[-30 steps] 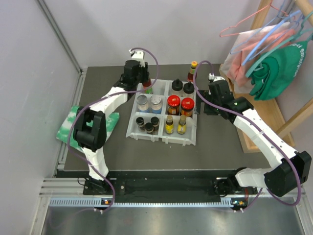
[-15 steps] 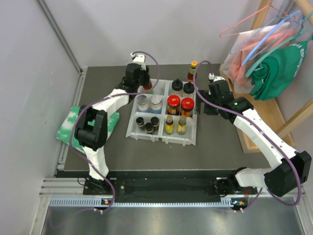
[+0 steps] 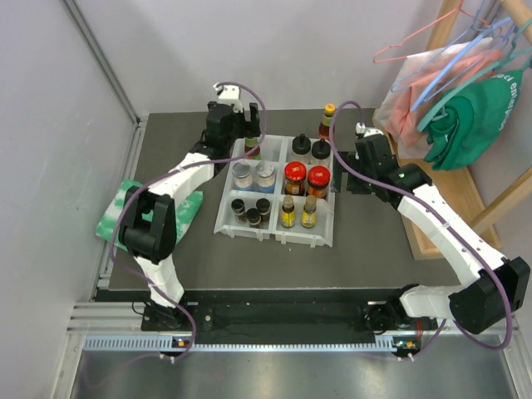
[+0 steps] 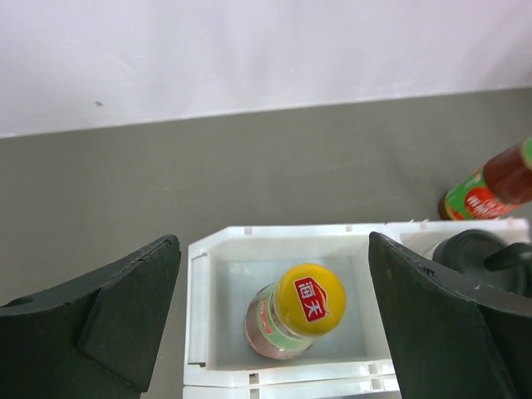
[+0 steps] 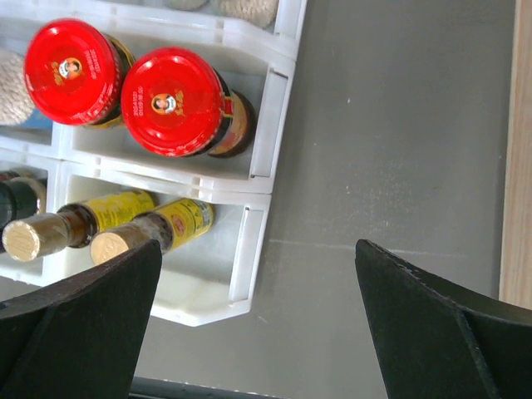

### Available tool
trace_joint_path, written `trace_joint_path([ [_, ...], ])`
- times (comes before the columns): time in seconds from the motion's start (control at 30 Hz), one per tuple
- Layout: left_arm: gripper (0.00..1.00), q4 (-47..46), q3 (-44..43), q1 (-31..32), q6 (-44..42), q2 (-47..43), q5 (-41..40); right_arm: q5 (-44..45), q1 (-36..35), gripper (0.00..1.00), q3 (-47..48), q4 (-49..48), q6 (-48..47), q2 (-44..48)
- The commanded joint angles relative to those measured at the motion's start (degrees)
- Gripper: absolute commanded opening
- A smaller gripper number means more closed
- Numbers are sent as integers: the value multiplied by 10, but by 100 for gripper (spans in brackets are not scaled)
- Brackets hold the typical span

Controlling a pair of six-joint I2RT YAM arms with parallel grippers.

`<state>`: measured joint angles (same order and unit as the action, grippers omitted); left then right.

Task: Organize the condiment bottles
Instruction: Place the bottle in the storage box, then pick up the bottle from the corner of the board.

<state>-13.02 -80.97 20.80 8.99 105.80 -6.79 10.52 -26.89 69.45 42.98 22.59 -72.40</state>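
Now the yellow-capped bottle (image 4: 303, 320) stands upright and alone in the far-left compartment of the white tray (image 4: 195, 324). The left gripper (image 4: 274, 283) hangs directly above it, fingers spread wide on either side and holding nothing. The risk lies in pulling away: a sideways move could catch the cap with a finger and tip the bottle against the compartment wall. 1 red-sauce bottle (image 3: 327, 120) stands outside the tray, just behind the 2 black-capped bottles (image 3: 310, 148); a careless reach could topple those. The right gripper (image 5: 258, 249), wide open and empty, hovers beside the tray's right edge.
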Motion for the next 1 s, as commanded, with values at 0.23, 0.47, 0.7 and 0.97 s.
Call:
trace_joint_path([
  [0.23, 99, 126, 6, 0, 41, -206, -103, 57, -4, 99, 179, -46, -62, -66],
  [0.47, 99, 328, -8, -1, 34, -329, -168, 72, 10, 99, 257, -137, -104, -161],
  [0.7, 99, 280, 135, -1, -4, -453, -202, 69, 34, 99, 274, -269, -128, -258],
  [0.97, 99, 278, 186, -2, 14, -488, -238, 71, 54, 99, 380, -296, -135, -386],
])
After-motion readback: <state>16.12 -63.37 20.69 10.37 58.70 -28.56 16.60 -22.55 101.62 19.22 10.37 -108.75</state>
